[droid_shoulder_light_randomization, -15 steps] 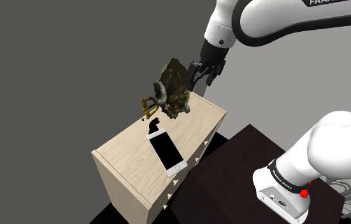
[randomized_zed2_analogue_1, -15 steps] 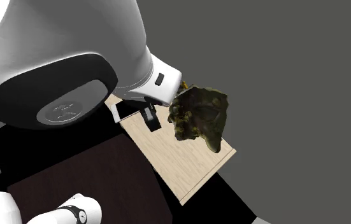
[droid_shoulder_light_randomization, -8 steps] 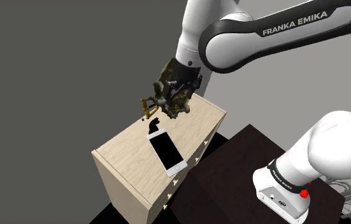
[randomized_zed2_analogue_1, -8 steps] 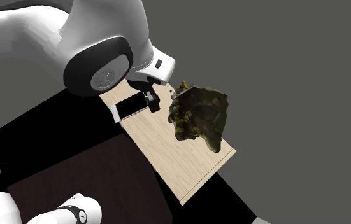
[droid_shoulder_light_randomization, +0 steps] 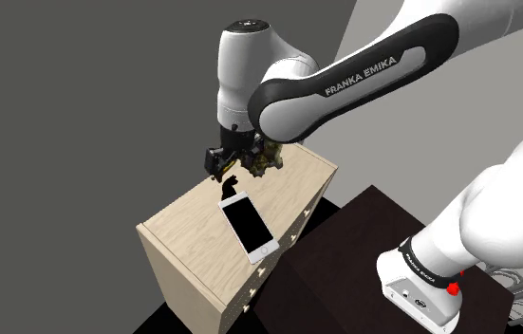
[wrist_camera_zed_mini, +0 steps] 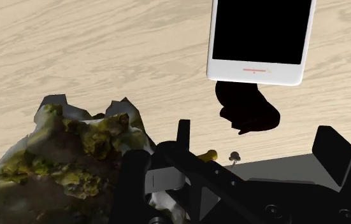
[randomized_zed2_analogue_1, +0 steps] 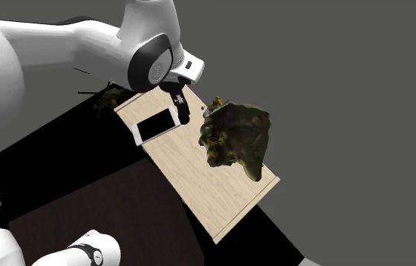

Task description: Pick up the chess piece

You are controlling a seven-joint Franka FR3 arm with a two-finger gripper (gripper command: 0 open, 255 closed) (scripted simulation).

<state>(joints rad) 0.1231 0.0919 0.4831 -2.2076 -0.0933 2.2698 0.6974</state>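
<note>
The chess piece [wrist_camera_zed_mini: 247, 109] is a small black figure standing on a light wood dresser top [droid_shoulder_light_randomization: 183, 223], just off the end of a white phone [wrist_camera_zed_mini: 260, 38]. In the shoulder view the chess piece [droid_shoulder_light_randomization: 233, 183] stands between the phone [droid_shoulder_light_randomization: 250, 228] and my gripper [droid_shoulder_light_randomization: 217, 161]. My gripper [wrist_camera_zed_mini: 234, 184] hovers above and behind it, open, with its fingers apart and touching nothing. A lumpy olive-brown object [wrist_camera_zed_mini: 72, 159] sits close beside one finger [wrist_camera_zed_mini: 132, 188].
The lumpy olive object [droid_shoulder_light_randomization: 267, 152] [randomized_zed2_analogue_1: 236, 136] occupies the dresser's far end. The phone [randomized_zed2_analogue_1: 155, 126] lies flat mid-top. A tiny gold item [wrist_camera_zed_mini: 209, 154] rests at the dresser's edge. My dark brown stand [droid_shoulder_light_randomization: 345, 247] adjoins the dresser. Grey wall is behind.
The arm has swung toward the shoulder view's left. The gripper went from behind the lumpy object to above the dresser's far edge, near the chess piece. Nothing on the dresser moved.
</note>
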